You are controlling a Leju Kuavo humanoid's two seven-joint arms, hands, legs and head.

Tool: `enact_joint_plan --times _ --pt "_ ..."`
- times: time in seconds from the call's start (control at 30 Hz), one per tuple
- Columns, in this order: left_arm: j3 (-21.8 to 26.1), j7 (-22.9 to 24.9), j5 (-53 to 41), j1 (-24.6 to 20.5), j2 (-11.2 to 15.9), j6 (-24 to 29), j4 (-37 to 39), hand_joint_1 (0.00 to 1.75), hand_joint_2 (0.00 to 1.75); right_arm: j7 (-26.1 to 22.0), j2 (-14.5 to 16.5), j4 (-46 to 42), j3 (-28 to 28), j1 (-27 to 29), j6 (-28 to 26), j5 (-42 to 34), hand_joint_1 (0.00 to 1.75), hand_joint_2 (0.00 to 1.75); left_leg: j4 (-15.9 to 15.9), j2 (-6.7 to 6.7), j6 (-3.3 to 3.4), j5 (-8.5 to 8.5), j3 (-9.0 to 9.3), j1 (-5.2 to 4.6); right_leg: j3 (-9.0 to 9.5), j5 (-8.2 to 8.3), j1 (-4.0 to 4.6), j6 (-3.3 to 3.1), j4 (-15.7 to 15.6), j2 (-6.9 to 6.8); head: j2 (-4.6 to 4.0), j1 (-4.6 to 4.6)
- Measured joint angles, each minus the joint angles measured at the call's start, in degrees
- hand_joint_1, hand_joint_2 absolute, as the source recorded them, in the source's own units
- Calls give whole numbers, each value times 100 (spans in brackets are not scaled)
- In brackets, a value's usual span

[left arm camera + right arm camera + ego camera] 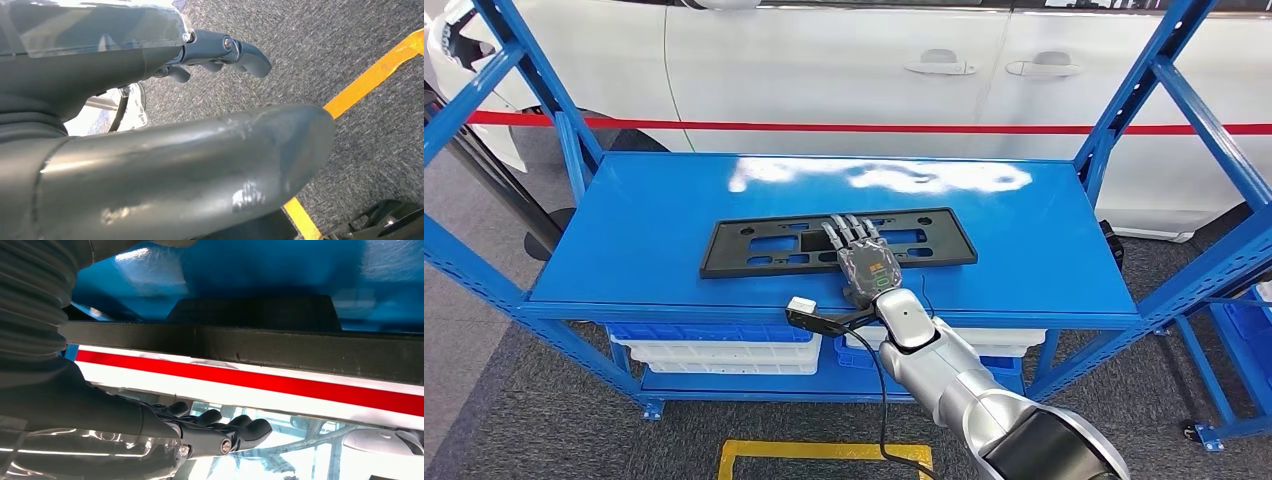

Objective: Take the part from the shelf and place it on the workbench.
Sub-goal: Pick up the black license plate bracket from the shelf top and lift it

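Black flat part [839, 243] is laid flat on the top of the blue shelf [1044, 215], near its front edge, long side across. Right hand [864, 258] is stretched out over the part's middle, fingers [849, 230] straight and apart, nothing gripped; contact with the part cannot be told. Pose is judged as the reach before a grasp. Left hand [210, 50] is hung over grey floor [350, 45] with a yellow line, fingers curled in, nothing held. A white car [844, 70] is parked behind the shelf.
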Motion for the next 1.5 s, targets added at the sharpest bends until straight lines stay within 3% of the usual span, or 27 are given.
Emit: enact_joint_plan --times 1.5 --pt "0 0 0 0 0 0 0 0 0 0 4 2 0 -3 2 0 0 175 0 0 0 0 1 -1 1 0 -1 0 0 0 0 0"
